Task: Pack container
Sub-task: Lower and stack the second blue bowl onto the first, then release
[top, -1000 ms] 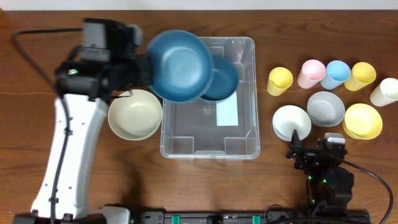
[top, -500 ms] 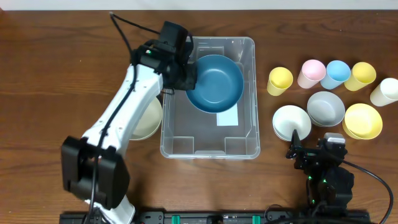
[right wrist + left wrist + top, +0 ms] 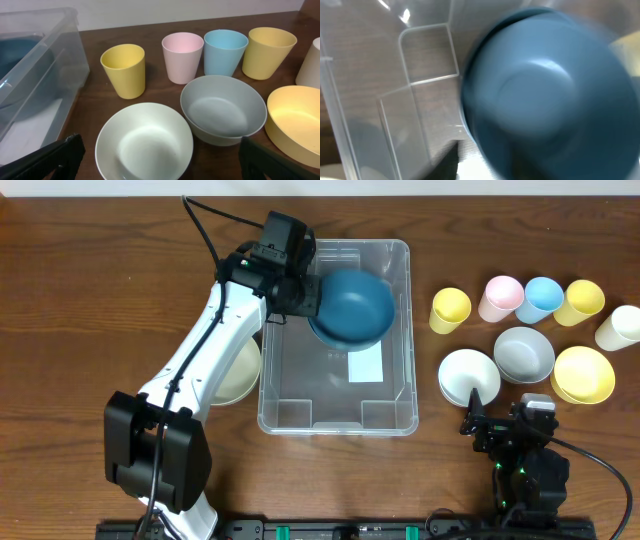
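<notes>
The clear plastic container point(image 3: 405, 385) sits mid-table, with a white label point(image 3: 366, 364) on its base. My left gripper point(image 3: 303, 296) reaches in over its far left rim. It is opening at the rim of a dark blue bowl point(image 3: 352, 306), tilted low in the far right part of the bin. In the left wrist view this bowl point(image 3: 550, 95) fills the frame, blurred, with a second blue rim point(image 3: 520, 17) just behind it and the container floor point(image 3: 420, 105) beside it. My right gripper point(image 3: 500, 430) is open and empty, near the white bowl point(image 3: 145, 142).
A cream bowl point(image 3: 236, 372) stands left of the container, partly under my left arm. To the right are a white bowl point(image 3: 468, 376), a grey bowl point(image 3: 523, 352) and a yellow bowl point(image 3: 584, 374). Behind them are yellow point(image 3: 449, 309), pink point(image 3: 500, 297), blue point(image 3: 542, 298), yellow point(image 3: 580, 301) and white point(image 3: 618, 327) cups.
My left arm swung from the left of the bin to over it, carrying the blue bowl down onto the blue bowl inside. The right arm has not moved.
</notes>
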Motion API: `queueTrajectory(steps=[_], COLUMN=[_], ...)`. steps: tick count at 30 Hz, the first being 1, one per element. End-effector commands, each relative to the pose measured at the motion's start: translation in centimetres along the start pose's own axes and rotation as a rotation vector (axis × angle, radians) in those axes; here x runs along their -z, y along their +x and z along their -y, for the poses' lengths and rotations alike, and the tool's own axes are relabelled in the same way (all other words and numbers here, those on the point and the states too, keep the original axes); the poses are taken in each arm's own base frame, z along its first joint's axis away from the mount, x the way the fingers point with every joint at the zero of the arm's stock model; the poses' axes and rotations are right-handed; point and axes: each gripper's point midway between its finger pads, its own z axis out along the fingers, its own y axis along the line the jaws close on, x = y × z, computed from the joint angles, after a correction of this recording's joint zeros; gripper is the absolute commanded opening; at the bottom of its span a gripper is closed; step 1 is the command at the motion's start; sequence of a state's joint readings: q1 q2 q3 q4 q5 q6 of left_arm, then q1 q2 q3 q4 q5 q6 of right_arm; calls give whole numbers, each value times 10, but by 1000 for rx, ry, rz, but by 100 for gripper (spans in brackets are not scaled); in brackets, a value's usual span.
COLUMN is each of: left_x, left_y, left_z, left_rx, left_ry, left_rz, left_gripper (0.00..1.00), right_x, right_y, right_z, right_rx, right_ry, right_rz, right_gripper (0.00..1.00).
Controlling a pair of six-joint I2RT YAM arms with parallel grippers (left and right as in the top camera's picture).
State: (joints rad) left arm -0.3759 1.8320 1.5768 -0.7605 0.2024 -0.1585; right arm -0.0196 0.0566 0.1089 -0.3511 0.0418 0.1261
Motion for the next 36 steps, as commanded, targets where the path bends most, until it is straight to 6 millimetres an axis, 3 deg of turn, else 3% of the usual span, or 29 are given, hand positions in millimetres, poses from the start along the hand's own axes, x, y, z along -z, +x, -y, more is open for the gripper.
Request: queueTrajectory(steps=[1,5,7,12,14,16,21,30,33,36], left_x=[22,69,103,174,190,192,161,44,14,-3], left_y=[-8,-27,-34,-26,-18,-15,-3,12,19,26], left_z=[2,-5,-16,-66,-78,-69,-33,25,42,57], left_rx=[-6,7,26,157,215,222,176,2,-33,-68], left_ry=[-4,-29,-62,-176,-161,-64,92,149,160,173], left_rz=[48,152,223,333,341,323,208,-25,-75,-102], left_gripper=[46,47,47,47,47,42,37,36,36,36], right_x=[0,0,0,0,0,0,0,0,0,0], right_y=[0,0,0,0,0,0,0,0,0,0], right_z=[3,3,3,3,3,3,3,3,3,3], right_rx=[-14,-14,-14,-14,-14,-14,-14,-14,-14,-14], right_ry=[15,15,15,15,15,15,15,15,15,15], right_rz=[5,4,5,5,5,5,5,5,5,5], right_gripper=[99,99,99,99,99,99,99,99,99,99])
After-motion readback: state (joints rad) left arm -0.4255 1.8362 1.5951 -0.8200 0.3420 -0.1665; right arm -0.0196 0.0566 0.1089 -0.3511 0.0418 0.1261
